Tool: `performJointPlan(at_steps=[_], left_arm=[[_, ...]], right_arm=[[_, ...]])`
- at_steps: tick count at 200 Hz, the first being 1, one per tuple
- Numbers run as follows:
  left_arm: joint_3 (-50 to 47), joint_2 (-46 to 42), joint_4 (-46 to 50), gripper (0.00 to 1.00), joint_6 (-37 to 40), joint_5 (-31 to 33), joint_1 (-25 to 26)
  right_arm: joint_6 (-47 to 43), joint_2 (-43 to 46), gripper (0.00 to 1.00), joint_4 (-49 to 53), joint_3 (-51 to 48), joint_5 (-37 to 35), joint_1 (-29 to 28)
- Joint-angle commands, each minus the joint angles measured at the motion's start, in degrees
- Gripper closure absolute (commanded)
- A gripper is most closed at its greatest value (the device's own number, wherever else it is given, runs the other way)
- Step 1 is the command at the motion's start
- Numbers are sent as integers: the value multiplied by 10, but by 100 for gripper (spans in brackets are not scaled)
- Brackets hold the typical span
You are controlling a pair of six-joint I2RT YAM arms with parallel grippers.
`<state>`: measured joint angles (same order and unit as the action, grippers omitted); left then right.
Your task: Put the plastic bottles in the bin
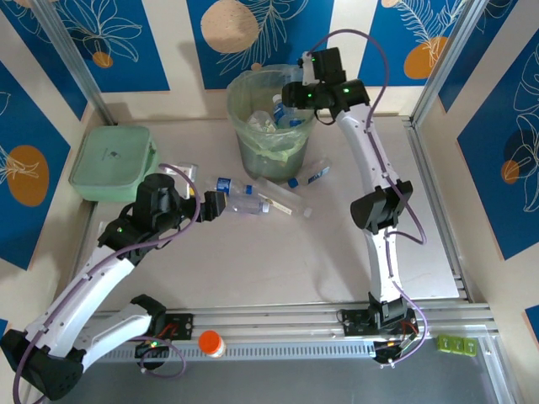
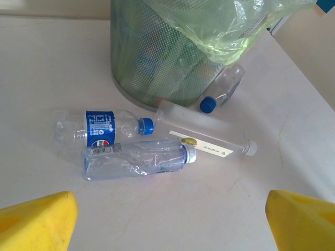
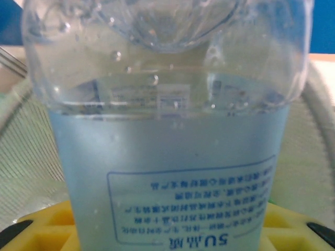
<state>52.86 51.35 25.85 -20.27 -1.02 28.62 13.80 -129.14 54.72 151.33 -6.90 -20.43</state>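
Yellow fingertips [image 2: 36,222] of the left hand [image 2: 167,225], cut off by the frame, stand wide apart and empty. Beyond, on open bench [image 2: 47,57], a blue-labelled bottle [image 2: 99,128] and a crushed bottle [image 2: 136,159] lie side by side. A third bottle [image 2: 225,86] is beside the bin [image 2: 152,57]. Over the bin, the right hand [image 1: 293,94] clamps a clear bottle [image 3: 167,157], its cap out of sight.

Walls [image 1: 135,50]: blue panels with white leaf drawings and orange and beige circles, cream stripes between them.
Bench [image 1: 278,269]: pale cream, smooth, with a few faint thin marks.
Posts [image 1: 74,63]: bare metal, slanting at both back corners.
Rail [image 1: 286,324]: grooved metal along the near edge.
Light: even, soft shadows on the bench.
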Motion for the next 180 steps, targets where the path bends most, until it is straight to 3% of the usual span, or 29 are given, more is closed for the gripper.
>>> performJointPlan(at_steps=[1, 35, 102, 180], left_arm=[[-2, 1, -14, 8, 3, -2, -8], [-2, 13, -16, 8, -2, -8, -12], [-4, 19, -25, 8, -17, -26, -44], [-7, 5, -25, 7, -19, -12, -69]], right_arm=[[-52, -1, 53, 9, -16, -79, -16], [-61, -21, 42, 10, -10, -136, -26], [-65, -33, 17, -1, 41, -118, -54], [-58, 65, 15, -5, 27, -123, -64]])
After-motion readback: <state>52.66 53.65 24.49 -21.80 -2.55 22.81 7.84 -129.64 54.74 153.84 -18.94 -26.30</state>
